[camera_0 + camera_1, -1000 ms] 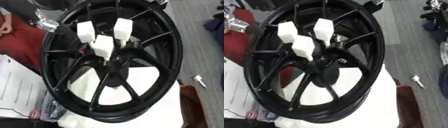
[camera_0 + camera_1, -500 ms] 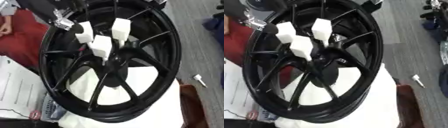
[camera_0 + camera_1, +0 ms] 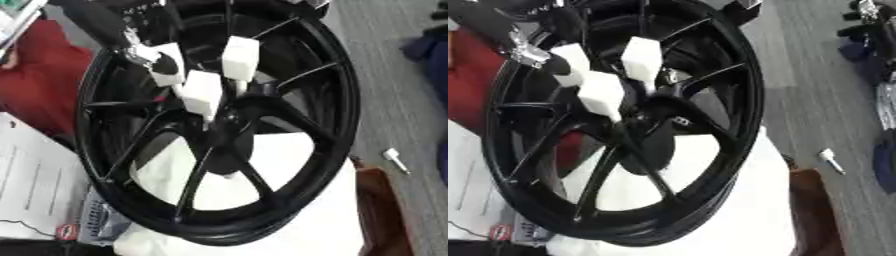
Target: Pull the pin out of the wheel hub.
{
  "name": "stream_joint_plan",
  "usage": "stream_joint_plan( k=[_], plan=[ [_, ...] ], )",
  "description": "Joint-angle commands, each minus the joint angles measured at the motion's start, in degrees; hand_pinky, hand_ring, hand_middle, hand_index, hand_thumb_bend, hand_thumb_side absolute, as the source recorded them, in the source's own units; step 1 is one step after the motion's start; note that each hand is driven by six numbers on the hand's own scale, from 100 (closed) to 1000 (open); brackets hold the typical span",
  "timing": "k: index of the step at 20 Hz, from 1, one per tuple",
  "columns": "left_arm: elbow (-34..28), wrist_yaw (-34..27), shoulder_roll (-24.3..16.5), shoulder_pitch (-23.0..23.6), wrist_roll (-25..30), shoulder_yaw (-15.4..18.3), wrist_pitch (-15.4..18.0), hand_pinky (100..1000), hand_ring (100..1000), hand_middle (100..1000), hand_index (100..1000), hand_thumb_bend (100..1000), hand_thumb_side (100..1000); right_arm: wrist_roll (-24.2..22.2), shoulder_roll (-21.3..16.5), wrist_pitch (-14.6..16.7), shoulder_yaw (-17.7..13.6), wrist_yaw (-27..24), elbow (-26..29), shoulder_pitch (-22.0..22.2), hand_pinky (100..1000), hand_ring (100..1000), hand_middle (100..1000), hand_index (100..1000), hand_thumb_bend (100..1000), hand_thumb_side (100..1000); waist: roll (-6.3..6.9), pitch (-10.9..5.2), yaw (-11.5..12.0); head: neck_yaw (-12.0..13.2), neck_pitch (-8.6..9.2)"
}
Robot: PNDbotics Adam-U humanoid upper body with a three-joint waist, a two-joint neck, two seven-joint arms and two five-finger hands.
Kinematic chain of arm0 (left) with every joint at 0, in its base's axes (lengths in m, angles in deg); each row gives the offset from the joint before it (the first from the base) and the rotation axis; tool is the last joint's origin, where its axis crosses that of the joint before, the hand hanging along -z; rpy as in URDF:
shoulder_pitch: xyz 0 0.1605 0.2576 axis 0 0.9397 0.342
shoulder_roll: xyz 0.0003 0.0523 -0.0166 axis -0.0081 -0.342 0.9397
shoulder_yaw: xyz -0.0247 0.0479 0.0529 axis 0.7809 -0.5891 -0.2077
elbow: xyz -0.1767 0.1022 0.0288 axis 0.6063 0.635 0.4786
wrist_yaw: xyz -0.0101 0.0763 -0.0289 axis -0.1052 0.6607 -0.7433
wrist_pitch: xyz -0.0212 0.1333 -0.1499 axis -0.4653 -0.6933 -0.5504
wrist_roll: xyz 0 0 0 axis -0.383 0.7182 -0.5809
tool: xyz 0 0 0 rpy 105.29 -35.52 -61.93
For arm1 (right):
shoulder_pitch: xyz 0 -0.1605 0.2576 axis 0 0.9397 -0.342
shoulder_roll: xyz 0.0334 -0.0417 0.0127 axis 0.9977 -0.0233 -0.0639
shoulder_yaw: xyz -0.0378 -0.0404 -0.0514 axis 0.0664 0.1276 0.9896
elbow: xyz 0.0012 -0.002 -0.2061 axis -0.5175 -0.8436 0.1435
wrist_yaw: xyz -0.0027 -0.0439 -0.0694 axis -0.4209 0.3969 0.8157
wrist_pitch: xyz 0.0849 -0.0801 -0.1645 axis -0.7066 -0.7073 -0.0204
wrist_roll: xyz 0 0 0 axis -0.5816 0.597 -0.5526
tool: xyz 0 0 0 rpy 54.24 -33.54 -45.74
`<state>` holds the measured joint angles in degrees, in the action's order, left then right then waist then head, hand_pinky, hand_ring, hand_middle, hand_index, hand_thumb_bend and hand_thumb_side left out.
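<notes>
Left eye view. Wheel hub (image 3: 229, 134): black spoked wheel, standing tilted on a white support (image 3: 289, 220); take it as your landmark. Three white-capped pins project from the hub centre toward you. Your left hand (image 3: 144, 52) enters from the upper left of the hub and sits at the left pin (image 3: 168, 65), seemingly touching its white cap; whether the fingers are spread or pinching cannot be told. The middle pin (image 3: 202, 93) lies just down and right of that hand; the right pin (image 3: 240, 57) stands beyond it.

Right eye view. Left pin (image 3: 571, 64), same arrangement; each pin's long axis runs outward from the hub face, so your pull likely goes along it, toward you. Right hand: at the upper right edge; the left is nearer.
</notes>
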<state>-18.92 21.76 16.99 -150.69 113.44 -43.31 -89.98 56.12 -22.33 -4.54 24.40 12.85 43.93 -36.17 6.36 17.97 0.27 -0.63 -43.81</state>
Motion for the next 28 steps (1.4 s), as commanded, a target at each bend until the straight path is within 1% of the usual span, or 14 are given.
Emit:
stream_joint_plan(
  k=[1,7,11,13,17,18,19,20,21,22,23,24,26,28],
  plan=[
    [1.11,1.42,-0.56,-0.76,1.26,-0.16,-0.62,814,802,743,837,572,480,0.25,-0.92,0.07,-0.46,-0.35,0.74,-1.03,853,686,731,813,100,851,-0.52,-1.51,-0.12,0.22,-0.29],
    [2.62,2.25,-0.31,-0.40,1.27,-0.69,0.73,796,776,712,814,553,473,0.35,-0.82,-0.01,-0.60,-0.78,0.73,-0.90,853,686,731,813,100,855,-0.47,-1.47,-0.12,0.56,-0.31],
    [2.78,2.62,-0.19,-0.52,1.27,-0.47,0.65,778,752,684,794,529,471,0.34,-0.74,-0.03,-0.64,-1.02,0.70,-0.80,854,686,728,813,100,855,-0.50,-1.53,-0.10,0.80,-0.31],
    [2.91,3.03,-0.19,-0.49,1.27,-0.46,0.47,773,744,669,783,510,463,0.32,-0.75,-0.01,-0.65,-1.13,0.68,-0.75,853,686,726,813,100,856,-0.49,-1.54,-0.09,0.89,-0.31],
    [2.94,3.40,-0.02,-0.46,1.27,-0.22,0.75,759,722,624,750,439,430,0.31,-0.71,0.03,-0.71,-1.40,0.62,-0.65,854,687,726,814,100,858,-0.50,-1.56,-0.13,1.06,-0.31],
    [2.89,3.47,0.01,-0.46,1.27,-0.11,0.92,750,710,600,726,400,389,0.32,-0.70,0.04,-0.73,-1.47,0.61,-0.63,854,687,726,814,100,859,-0.51,-1.55,-0.14,1.10,-0.31],
    [2.83,3.61,0.05,-0.48,1.27,0.03,1.10,745,703,588,715,396,377,0.34,-0.69,0.05,-0.77,-1.56,0.60,-0.62,854,686,726,814,100,860,-0.52,-1.54,-0.14,1.13,-0.31],
    [2.79,3.78,0.08,-0.46,1.27,0.19,1.24,735,689,562,686,378,329,0.36,-0.68,0.06,-0.81,-1.64,0.59,-0.60,854,685,726,814,100,860,-0.54,-1.52,-0.14,1.15,-0.31],
    [2.75,4.00,0.11,-0.44,1.27,0.33,1.36,733,687,559,682,375,322,0.39,-0.69,0.07,-0.84,-1.71,0.60,-0.60,854,685,726,814,100,860,-0.55,-1.50,-0.13,1.16,-0.31],
    [2.72,4.30,0.14,-0.41,1.21,0.45,1.44,718,668,532,621,341,250,0.41,-0.69,0.08,-0.87,-1.77,0.60,-0.60,854,684,726,814,100,860,-0.57,-1.48,-0.14,1.16,-0.31],
    [2.70,4.65,0.17,-0.36,1.01,0.53,1.46,712,657,516,596,334,227,0.44,-0.69,0.08,-0.91,-1.84,0.60,-0.62,854,684,727,814,100,861,-0.60,-1.46,-0.15,1.15,-0.31],
    [2.68,4.97,0.19,-0.32,0.77,0.56,1.46,705,647,503,577,313,176,0.46,-0.68,0.08,-0.92,-1.91,0.60,-0.64,854,684,727,814,100,862,-0.62,-1.45,-0.16,1.14,-0.31],
    [2.52,5.70,0.18,-0.28,0.23,0.56,1.38,693,627,473,533,301,154,0.45,-0.68,0.10,-0.94,-2.03,0.60,-0.67,854,683,727,814,100,864,-0.65,-1.45,-0.16,1.14,-0.31],
    [2.28,6.16,0.13,-0.31,-0.30,0.76,1.13,688,616,455,505,325,124,0.45,-0.65,0.10,-0.94,-2.10,0.59,-0.67,854,683,727,815,100,865,-0.69,-1.48,-0.14,1.19,-0.31]
  ],
)
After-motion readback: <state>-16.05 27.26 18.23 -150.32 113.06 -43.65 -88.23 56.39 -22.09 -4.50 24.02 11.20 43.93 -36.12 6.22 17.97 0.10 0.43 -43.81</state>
